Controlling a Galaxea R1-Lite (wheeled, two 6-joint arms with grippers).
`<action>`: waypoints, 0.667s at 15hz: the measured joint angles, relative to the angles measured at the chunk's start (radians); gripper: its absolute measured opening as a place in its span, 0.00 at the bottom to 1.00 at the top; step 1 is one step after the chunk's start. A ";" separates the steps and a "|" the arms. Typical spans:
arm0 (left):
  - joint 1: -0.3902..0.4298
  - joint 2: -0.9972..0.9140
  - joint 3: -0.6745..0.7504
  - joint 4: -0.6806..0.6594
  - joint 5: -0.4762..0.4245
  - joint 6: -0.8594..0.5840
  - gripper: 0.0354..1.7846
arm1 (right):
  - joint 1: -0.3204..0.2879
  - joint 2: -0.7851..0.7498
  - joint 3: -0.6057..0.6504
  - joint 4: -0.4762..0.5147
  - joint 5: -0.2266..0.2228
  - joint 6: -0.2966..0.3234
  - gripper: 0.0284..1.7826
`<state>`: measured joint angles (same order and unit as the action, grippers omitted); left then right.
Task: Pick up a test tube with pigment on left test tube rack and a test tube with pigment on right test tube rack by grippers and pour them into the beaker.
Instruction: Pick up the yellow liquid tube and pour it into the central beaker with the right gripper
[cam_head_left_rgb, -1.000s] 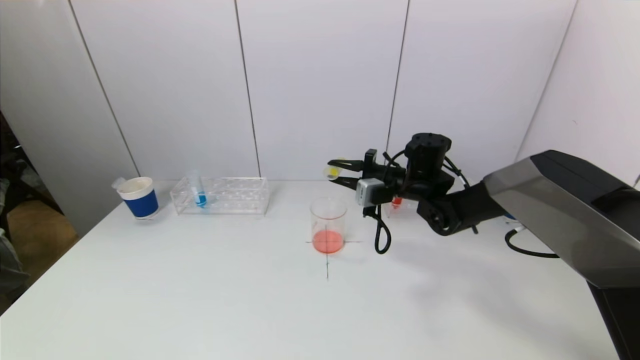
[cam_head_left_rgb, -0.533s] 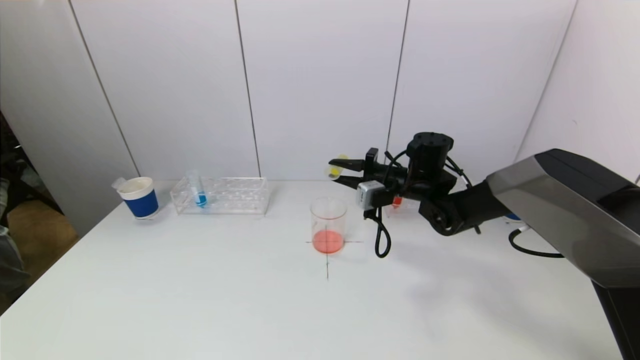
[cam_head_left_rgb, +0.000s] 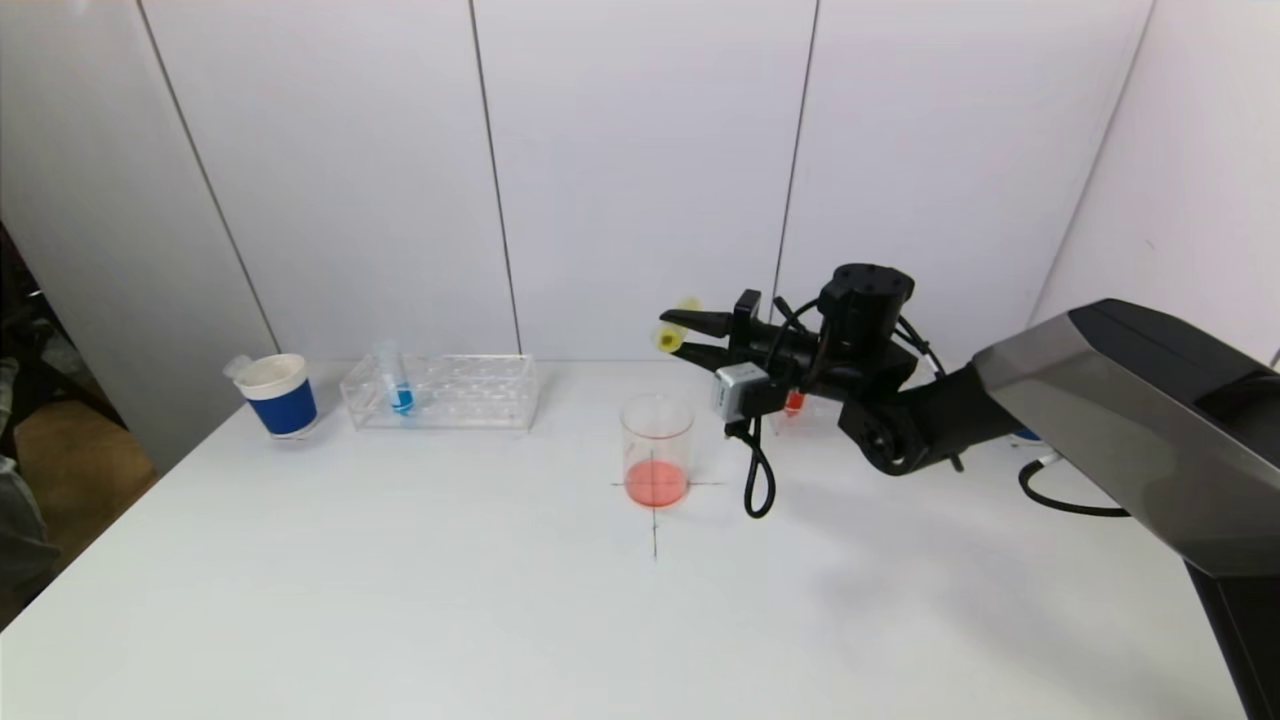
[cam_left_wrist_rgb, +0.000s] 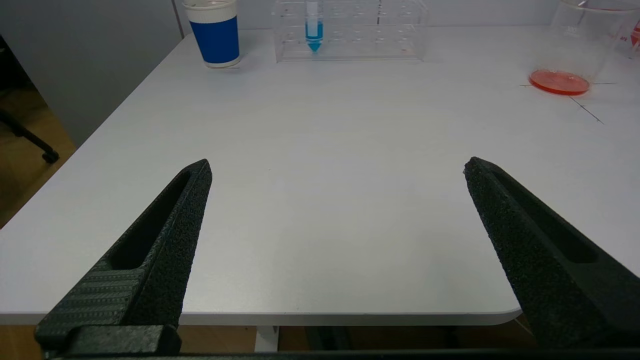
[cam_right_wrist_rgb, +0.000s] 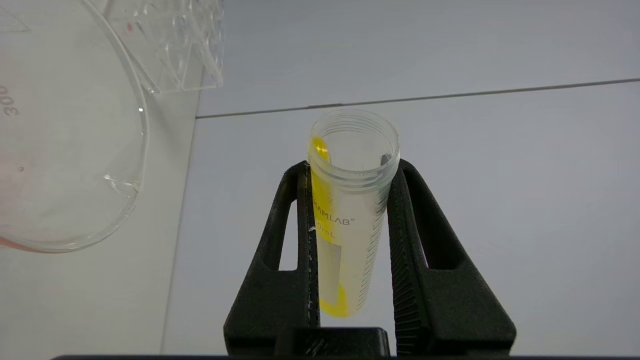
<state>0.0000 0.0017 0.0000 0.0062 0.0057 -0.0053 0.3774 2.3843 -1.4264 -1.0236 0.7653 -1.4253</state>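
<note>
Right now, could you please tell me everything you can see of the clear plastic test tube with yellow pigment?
The clear plastic test tube with yellow pigment is uncapped, with a threaded rim, printed graduations and a brand mark. The right gripper has its black jaws shut on its sides and holds it lying roughly level above the glass beaker. Yellow liquid runs as a streak along one wall and pools at the closed end.

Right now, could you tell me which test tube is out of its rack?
The yellow-pigment tube, clamped in the right gripper; the blue tube stands racked.
</note>
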 joint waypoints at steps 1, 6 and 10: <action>0.000 0.000 0.000 0.000 0.000 0.000 0.99 | 0.000 -0.002 0.007 -0.004 -0.004 -0.004 0.25; 0.000 0.000 0.000 0.000 0.000 0.000 0.99 | 0.013 -0.008 0.030 -0.004 -0.019 -0.057 0.25; 0.000 0.000 0.000 0.000 0.000 0.000 0.99 | 0.016 -0.008 0.038 -0.004 -0.030 -0.084 0.25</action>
<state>0.0000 0.0017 0.0000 0.0062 0.0057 -0.0057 0.3934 2.3764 -1.3887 -1.0279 0.7349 -1.5091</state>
